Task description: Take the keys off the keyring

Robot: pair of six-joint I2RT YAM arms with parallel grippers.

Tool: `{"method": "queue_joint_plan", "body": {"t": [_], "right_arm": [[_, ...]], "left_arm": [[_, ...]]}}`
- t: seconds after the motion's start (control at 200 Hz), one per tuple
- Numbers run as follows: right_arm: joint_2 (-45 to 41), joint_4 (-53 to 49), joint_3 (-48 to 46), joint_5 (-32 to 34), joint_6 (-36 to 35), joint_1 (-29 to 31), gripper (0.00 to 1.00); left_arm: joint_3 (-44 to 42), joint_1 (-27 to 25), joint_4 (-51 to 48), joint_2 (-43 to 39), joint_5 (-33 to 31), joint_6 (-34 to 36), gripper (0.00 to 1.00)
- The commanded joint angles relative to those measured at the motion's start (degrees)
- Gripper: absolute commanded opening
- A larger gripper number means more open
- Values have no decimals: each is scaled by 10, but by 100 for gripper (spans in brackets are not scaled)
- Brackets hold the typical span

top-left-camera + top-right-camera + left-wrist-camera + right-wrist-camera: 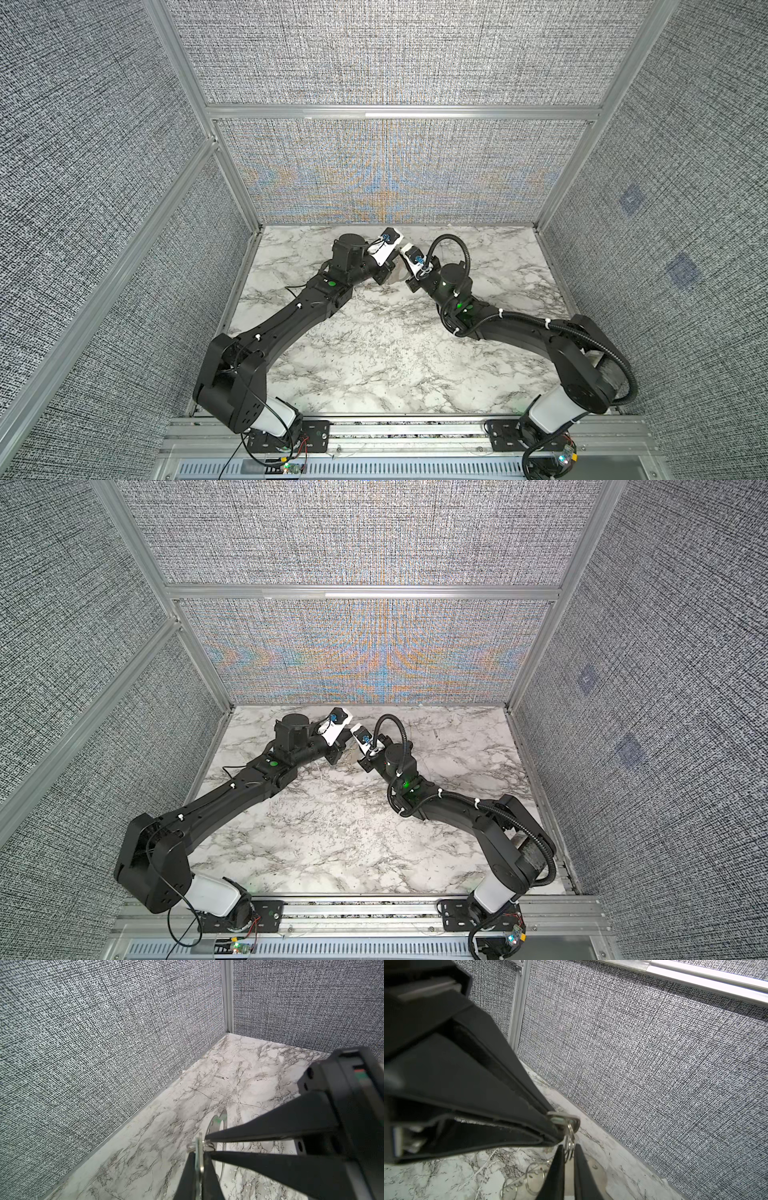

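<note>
In the left wrist view my left gripper (198,1152) is shut on a thin silver key (198,1159), seen edge-on between its black fingers. The right wrist view shows that key's head (564,1121) sticking out past the left fingertips. A small wire ring (570,1146) hangs through its hole. My right gripper (569,1150) is shut on that ring, and its fingers (249,1128) meet the left ones almost tip to tip. Just below them hangs the keyring (213,1126), a flat grey oblong loop with a dotted edge. In both top views the wrists hide the fingertips.
Both arms meet near the back middle of the marble table (374,353), close to the back wall (395,174). Two more small wire rings (534,1175) (508,1188) hang in the air under the right gripper. Fabric walls close in the left, right and back sides.
</note>
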Motion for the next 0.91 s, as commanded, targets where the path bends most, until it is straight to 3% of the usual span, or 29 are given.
{"method": "queue_joint_plan", "body": {"t": [0.0, 0.075, 0.6, 0.9], "right_arm": [[2, 26, 2, -12, -3, -1, 10], [3, 24, 2, -13, -3, -1, 5], [-8, 53, -28, -43, -33, -1, 0], [-12, 101, -52, -82, -42, -5, 0]], "left_arm": [[7, 0, 3, 0, 7, 0, 0], [7, 0, 2, 0, 7, 0, 0], [8, 4, -14, -3, -12, 22, 0], [-16, 28, 17, -6, 25, -11, 0]]}}
